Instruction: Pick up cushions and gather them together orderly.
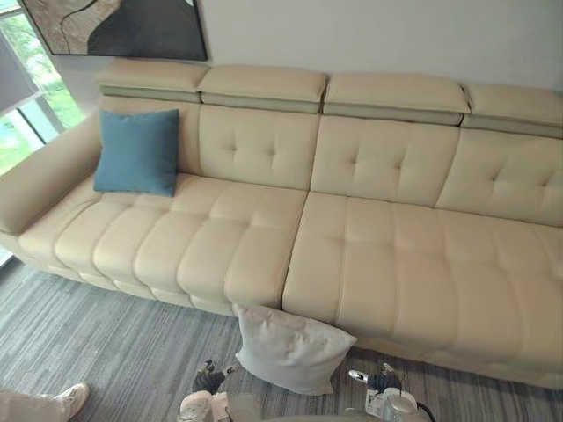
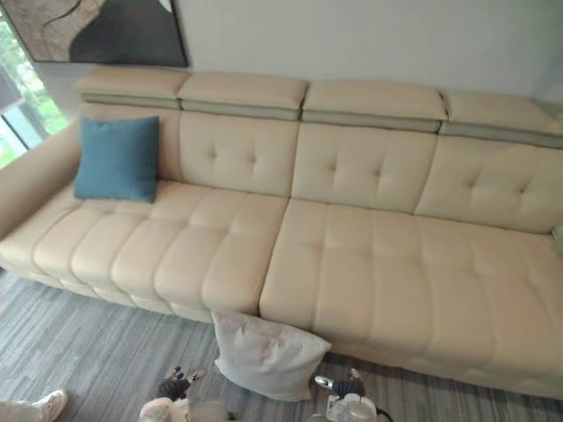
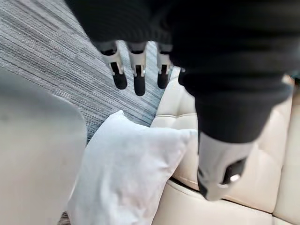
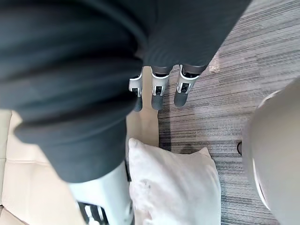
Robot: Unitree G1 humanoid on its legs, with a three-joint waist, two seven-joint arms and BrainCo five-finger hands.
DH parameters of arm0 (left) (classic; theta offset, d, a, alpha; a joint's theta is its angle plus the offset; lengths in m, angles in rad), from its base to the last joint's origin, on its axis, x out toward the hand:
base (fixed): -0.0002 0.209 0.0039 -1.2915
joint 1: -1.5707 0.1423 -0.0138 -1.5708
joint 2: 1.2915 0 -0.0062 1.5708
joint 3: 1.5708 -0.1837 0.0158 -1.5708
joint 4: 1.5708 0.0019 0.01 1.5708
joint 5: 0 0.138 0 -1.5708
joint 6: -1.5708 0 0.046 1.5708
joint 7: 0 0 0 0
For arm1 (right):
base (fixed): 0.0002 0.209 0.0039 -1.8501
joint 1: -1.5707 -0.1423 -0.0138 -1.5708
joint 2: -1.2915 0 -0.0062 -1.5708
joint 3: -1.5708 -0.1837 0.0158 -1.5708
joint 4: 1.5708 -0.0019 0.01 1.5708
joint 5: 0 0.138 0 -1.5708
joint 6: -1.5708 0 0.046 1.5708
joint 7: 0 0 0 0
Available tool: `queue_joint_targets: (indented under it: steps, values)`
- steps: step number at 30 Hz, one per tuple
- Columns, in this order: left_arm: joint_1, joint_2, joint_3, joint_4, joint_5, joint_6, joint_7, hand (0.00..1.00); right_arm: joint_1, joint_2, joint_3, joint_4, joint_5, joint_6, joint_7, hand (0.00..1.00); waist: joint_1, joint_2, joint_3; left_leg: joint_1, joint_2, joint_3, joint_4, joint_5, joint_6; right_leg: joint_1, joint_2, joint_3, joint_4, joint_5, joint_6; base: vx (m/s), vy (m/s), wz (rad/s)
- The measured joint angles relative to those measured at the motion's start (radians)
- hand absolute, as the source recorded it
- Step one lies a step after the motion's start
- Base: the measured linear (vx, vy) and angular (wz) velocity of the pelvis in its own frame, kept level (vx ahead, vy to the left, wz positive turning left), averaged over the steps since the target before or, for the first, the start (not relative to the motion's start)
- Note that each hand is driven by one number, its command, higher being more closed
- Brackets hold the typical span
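Count: two cushions, one sofa, two hands.

The blue square fabric cushion [image 1: 137,151] stands upright at the left end of the cream tufted leather sofa [image 1: 387,255], leaning on its backrest beside the armrest.

The left hand [image 3: 138,70] hangs over the grey striped carpet [image 1: 88,343], its fingers straight and slightly apart, holding nothing.

The white soft square cushion [image 1: 290,350], creased, stands tilted on the carpet between the hands, leaning against the sofa's front near the middle seam.

The right hand [image 4: 158,91] has straight fingers and is empty, near the cushion and not touching it.
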Motion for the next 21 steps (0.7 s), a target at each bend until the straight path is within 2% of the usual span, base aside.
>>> queue_joint_targets:
  steps: [2, 5, 9, 11, 12, 13, 14, 16, 17, 19, 20, 21]
  values:
    - [-0.001, 0.007, 0.000, 0.004, 0.000, 0.000, 0.001, 0.00, 0.001, 0.010, -0.001, 0.001, 0.000, 0.000, -0.005, 0.00, 0.000, -0.010, -0.006, 0.012, -0.011, 0.018, -0.017, 0.002, 0.004, 0.003, -0.008, 0.009, -0.019, 0.009, 0.010, 0.13, 0.120, -0.21]
    - [-0.010, 0.008, -0.008, 0.036, 0.001, 0.001, 0.001, 0.00, 0.003, 0.011, -0.001, 0.001, 0.001, -0.004, -0.008, 0.00, -0.006, -0.005, -0.007, 0.074, -0.033, 0.044, -0.079, 0.009, 0.015, 0.048, -0.020, 0.027, -0.065, 0.021, 0.025, 0.11, 0.077, -0.17]
    - [-0.010, 0.007, -0.011, 0.037, 0.001, 0.001, 0.003, 0.00, 0.004, 0.011, -0.001, 0.001, 0.005, -0.009, -0.010, 0.00, -0.007, -0.006, -0.008, 0.083, -0.032, 0.047, -0.100, 0.010, 0.016, 0.051, -0.018, 0.028, -0.077, 0.021, 0.026, 0.07, 0.011, -0.03]
    - [-0.016, 0.003, -0.011, 0.037, 0.001, 0.001, 0.006, 0.00, 0.001, -0.001, -0.002, 0.000, 0.024, -0.010, -0.017, 0.00, -0.006, 0.007, 0.008, 0.079, -0.027, 0.051, -0.102, 0.010, 0.015, 0.040, -0.014, 0.029, -0.068, 0.021, 0.026, 0.03, -0.018, -0.06]
    - [-0.025, 0.002, -0.011, 0.037, 0.001, 0.001, 0.007, 0.00, -0.008, -0.008, -0.001, -0.001, 0.032, -0.012, -0.021, 0.00, -0.005, -0.002, 0.022, 0.071, -0.023, 0.052, -0.098, 0.010, 0.015, 0.024, -0.012, 0.030, -0.048, 0.021, 0.025, -0.06, -0.022, -0.03]
    - [-0.045, 0.005, -0.011, 0.036, -0.001, 0.001, 0.015, 0.00, -0.025, -0.020, -0.002, -0.001, 0.055, -0.014, -0.029, 0.00, -0.003, 0.012, 0.045, 0.019, -0.016, 0.046, -0.071, 0.011, 0.014, -0.045, -0.012, 0.028, 0.014, 0.014, 0.019, -0.07, -0.025, -0.01]
    - [-0.065, 0.007, -0.011, 0.036, -0.003, 0.001, 0.022, 0.00, -0.035, -0.027, -0.002, -0.003, 0.067, -0.017, -0.032, 0.00, -0.003, 0.005, 0.069, -0.026, -0.016, 0.044, -0.042, 0.011, 0.014, -0.091, -0.014, 0.028, 0.058, 0.006, 0.016, -0.09, -0.026, 0.04]
    - [-0.111, 0.013, -0.010, 0.031, -0.020, 0.001, 0.044, 0.00, -0.069, -0.039, -0.010, -0.004, 0.084, -0.019, -0.051, 0.00, -0.002, 0.009, 0.124, -0.133, -0.011, 0.032, 0.039, 0.008, 0.017, -0.195, -0.017, 0.026, 0.138, 0.002, 0.016, -0.15, -0.024, 0.06]
    - [-0.147, 0.022, -0.010, 0.017, -0.037, 0.000, 0.052, 0.00, -0.100, -0.044, -0.013, -0.007, 0.103, -0.020, -0.063, 0.00, 0.001, 0.002, 0.177, -0.182, -0.005, 0.031, 0.080, 0.004, 0.021, -0.247, -0.017, 0.028, 0.187, -0.006, 0.015, -0.23, -0.021, 0.03]
    - [-0.186, 0.034, -0.008, -0.006, -0.063, 0.001, 0.059, 0.00, -0.124, -0.051, -0.014, -0.035, 0.119, -0.020, -0.075, 0.00, 0.003, -0.015, 0.222, -0.277, -0.002, 0.019, 0.155, -0.007, 0.028, -0.341, -0.023, 0.032, 0.260, -0.025, 0.002, -0.24, -0.021, 0.00]
    - [-0.211, 0.035, -0.008, -0.027, -0.080, -0.001, 0.072, 0.00, -0.137, -0.060, -0.015, -0.060, 0.136, -0.026, -0.087, 0.00, 0.005, -0.018, 0.241, -0.333, 0.009, 0.019, 0.197, -0.031, 0.023, -0.393, -0.022, 0.035, 0.296, -0.046, 0.000, -0.16, -0.010, -0.01]
    - [-0.217, 0.036, -0.008, -0.029, -0.082, -0.001, 0.073, 0.00, -0.139, -0.060, -0.015, -0.063, 0.138, -0.026, -0.089, 0.00, 0.005, -0.019, 0.244, -0.339, 0.010, 0.018, 0.203, -0.033, 0.024, -0.397, -0.023, 0.035, 0.302, -0.051, -0.002, -0.15, -0.011, -0.04]
